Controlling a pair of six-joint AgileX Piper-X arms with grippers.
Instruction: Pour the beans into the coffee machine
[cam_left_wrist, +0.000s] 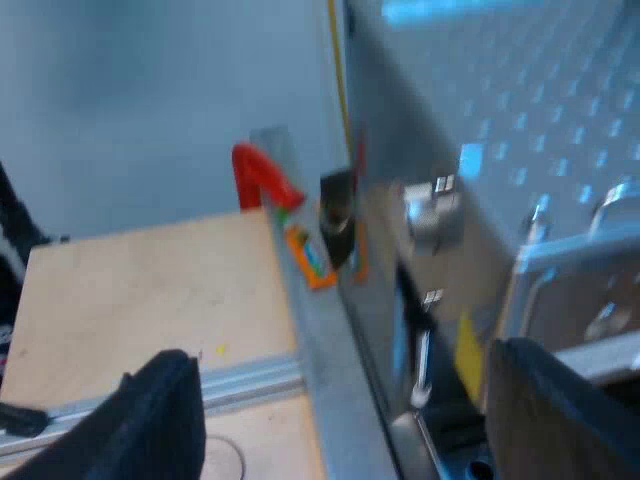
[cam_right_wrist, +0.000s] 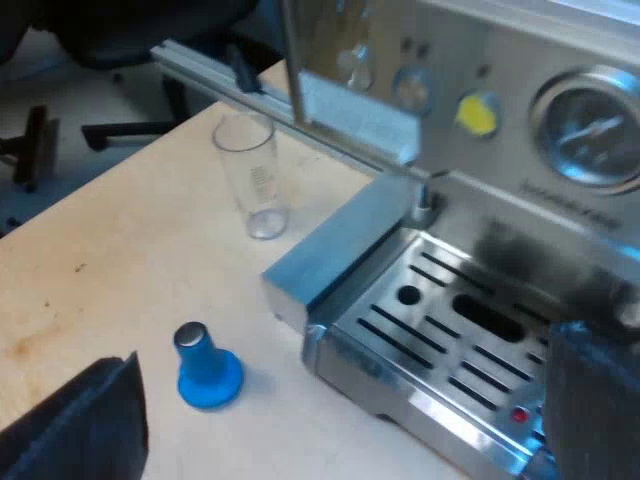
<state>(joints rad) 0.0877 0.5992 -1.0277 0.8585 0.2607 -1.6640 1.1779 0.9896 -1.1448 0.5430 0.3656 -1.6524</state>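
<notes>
Machine: espresso machine (cam_right_wrist: 500, 60) is the big steel lump here, with a pressure gauge and a yellow button on the front. The left wrist view looks along its side.
Table: wooden top (cam_right_wrist: 120, 260); the glass and the tamper both stand on it.
Drip tray: slotted steel tray (cam_right_wrist: 440, 330) at the machine's foot. Nothing stands on it.
Left gripper: the left gripper (cam_left_wrist: 340, 400) has its fingers spread wide with nothing between them, hanging by the machine's side.
Right gripper: the right gripper (cam_right_wrist: 345, 400) is also wide apart and empty, low in front of the drip tray.
Glass: measuring glass (cam_right_wrist: 255, 180) is upright on the table near the machine's base, well apart from the right gripper.
Glass contents: it looks clear, and honestly I can't spot any beans in it.
Glass grip: my guess is light, stiff, smooth-walled and breakable, so a bit slippery. I'd take it around mid-wall with a gentle squeeze and keep it upright until it's over the machine's top.
Tamper: blue tamper (cam_right_wrist: 205, 370) sits on its base between the glass and the right gripper. Not needed for this.
</notes>
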